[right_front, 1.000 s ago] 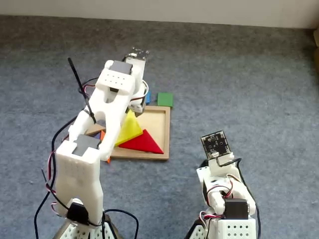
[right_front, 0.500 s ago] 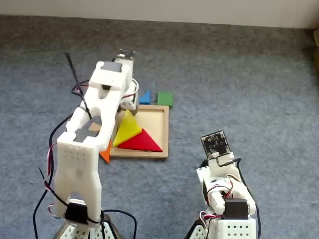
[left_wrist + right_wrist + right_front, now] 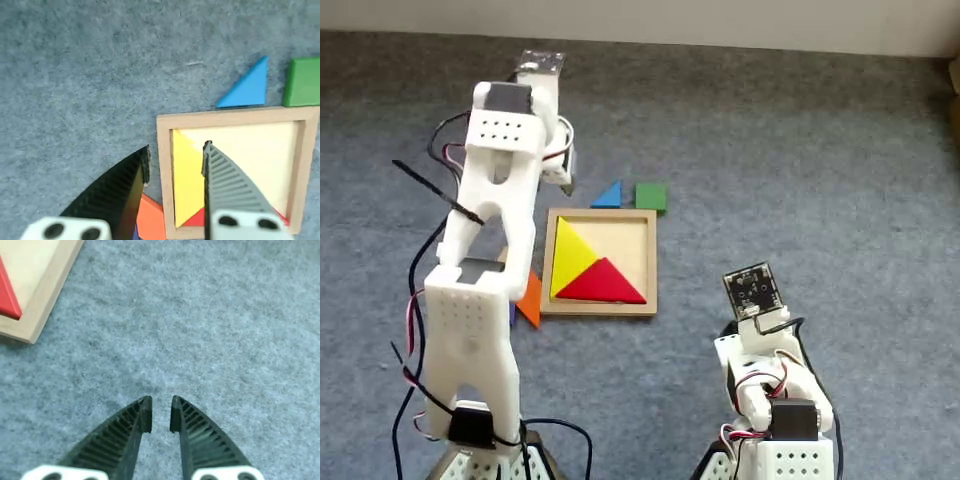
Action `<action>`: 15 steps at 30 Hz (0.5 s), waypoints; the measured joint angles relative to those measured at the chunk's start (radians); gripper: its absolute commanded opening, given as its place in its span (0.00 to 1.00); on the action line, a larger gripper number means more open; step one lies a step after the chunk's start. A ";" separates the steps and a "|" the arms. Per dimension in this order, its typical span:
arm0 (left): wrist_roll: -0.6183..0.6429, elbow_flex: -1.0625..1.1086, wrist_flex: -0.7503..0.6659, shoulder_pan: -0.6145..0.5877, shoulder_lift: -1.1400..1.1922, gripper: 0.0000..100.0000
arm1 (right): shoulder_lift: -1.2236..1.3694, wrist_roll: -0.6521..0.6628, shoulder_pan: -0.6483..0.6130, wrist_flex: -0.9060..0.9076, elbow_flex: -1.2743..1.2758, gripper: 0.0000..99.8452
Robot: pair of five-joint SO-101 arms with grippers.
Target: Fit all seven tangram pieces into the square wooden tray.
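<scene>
Where the square wooden tray lies, slightly left of centre in the high view, two pieces are seated inside it. A large yellow triangle fills the tray's left part. A large red triangle fills its lower part. The two meet along a slanted edge near the middle, and the tray's upper right part is bare wood.

Just above the tray's upper rim, outside it, lie a small blue triangle and, to its right, a green square. The two are side by side and close to the rim. An orange piece lies on the counter just beside the tray's lower left corner, partly hidden under the left arm.

The left arm rises along the left side of the high view, with its wrist near the upper left of the frame. In the left wrist view, the left hand is partly open and holds nothing. One finger lies over the yellow triangle and the other over the counter outside the tray, so that the tray's left rim sits between them.

The right arm is folded at the lower right of the high view. The right hand is empty, its fingers drawn almost together over the bare grey carpeted counter, well apart from the tray.
</scene>
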 measured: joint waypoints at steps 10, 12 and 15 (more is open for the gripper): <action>0.000 0.074 0.035 0.144 -0.009 0.11 | 0.000 0.000 0.000 0.000 0.000 0.08; 0.000 0.118 0.035 0.181 -0.040 0.11 | 0.000 0.000 0.000 0.000 0.000 0.08; 0.000 0.193 0.035 0.244 -0.095 0.11 | 0.000 0.000 0.000 0.000 0.000 0.08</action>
